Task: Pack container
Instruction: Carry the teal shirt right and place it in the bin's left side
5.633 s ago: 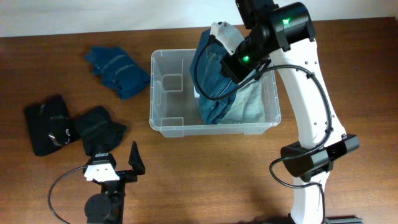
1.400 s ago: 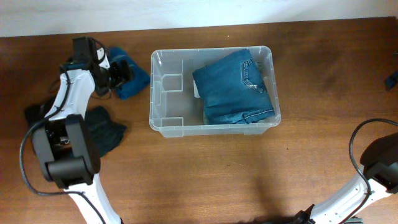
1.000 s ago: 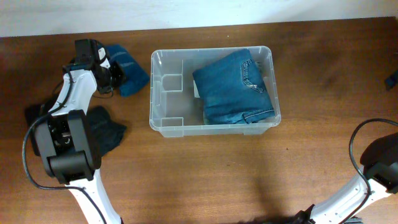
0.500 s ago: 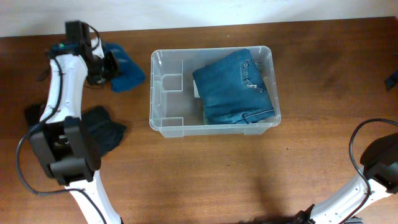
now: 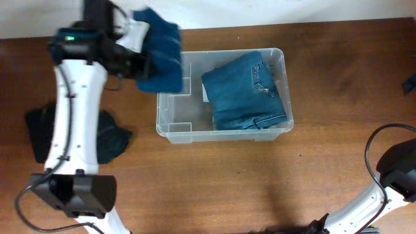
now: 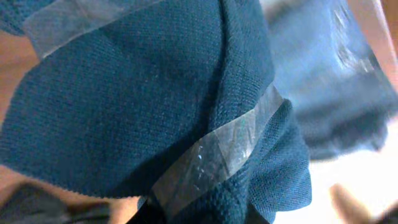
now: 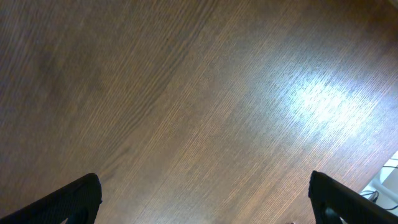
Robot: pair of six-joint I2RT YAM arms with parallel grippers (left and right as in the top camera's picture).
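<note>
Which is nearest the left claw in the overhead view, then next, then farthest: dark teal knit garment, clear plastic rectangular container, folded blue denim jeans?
1. Dark teal knit garment, held in the left claw.
2. Clear plastic rectangular container, just to its right.
3. Folded blue denim jeans, in the container's right half.

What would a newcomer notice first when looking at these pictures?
The left gripper holds a dark teal knitted garment above the left end of the container. Folded blue jeans fill the container's right half, and black clothes lie on the table at the far left.
</note>
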